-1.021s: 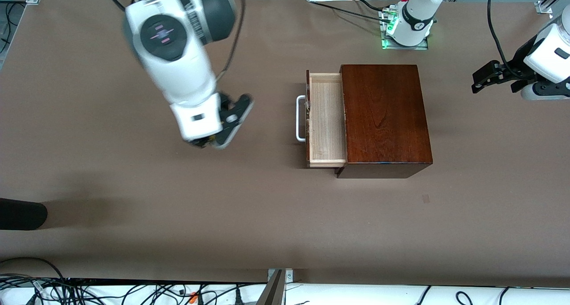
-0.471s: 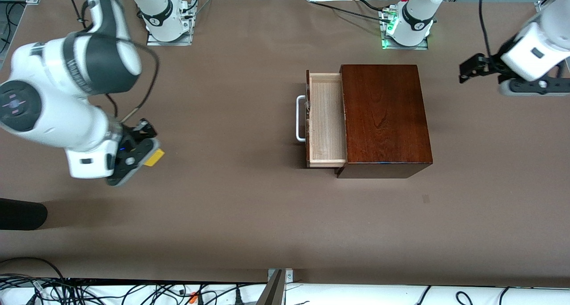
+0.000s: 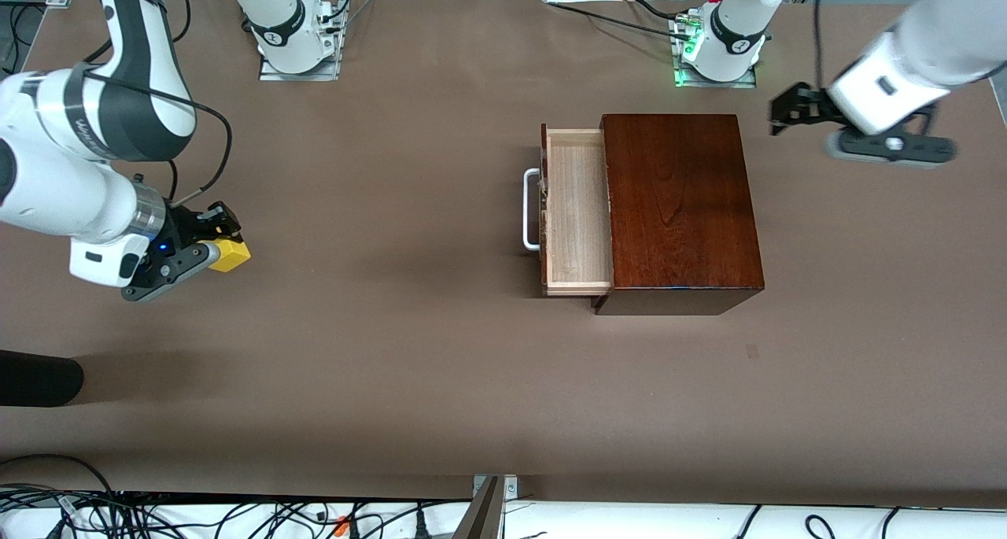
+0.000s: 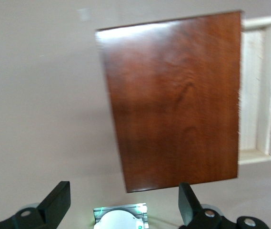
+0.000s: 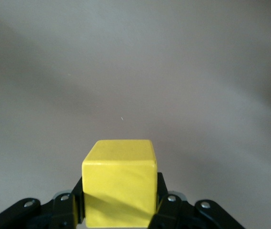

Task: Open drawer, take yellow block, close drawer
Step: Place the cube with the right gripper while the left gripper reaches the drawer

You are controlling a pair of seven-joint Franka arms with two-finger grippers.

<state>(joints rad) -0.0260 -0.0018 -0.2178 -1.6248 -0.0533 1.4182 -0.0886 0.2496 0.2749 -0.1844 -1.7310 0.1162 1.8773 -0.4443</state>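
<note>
Carrying the yellow block [image 3: 228, 255] clamped in the right claw [image 3: 214, 244], now well away from the drawer [image 3: 577, 212], over the bench [image 3: 409, 366] toward the right arm's end. Swinging the wide-open left claw [image 3: 787, 114] closer beside the box [image 3: 680, 208]; drawer still standing open, awaiting closing.

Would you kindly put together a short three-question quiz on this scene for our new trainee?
1. True or false: the drawer of the mahogany box stands pulled out.
2. What does the right claw hold? A) yellow block B) white handle C) nothing
3. Fill in: the left claw hangs with fingers ____ , over the table at the left arm's end.

Key
1. True; its pale tray shows, with nothing in it.
2. A; the yellow block sits between the fingers, near the right arm's end.
3. Open.
</note>
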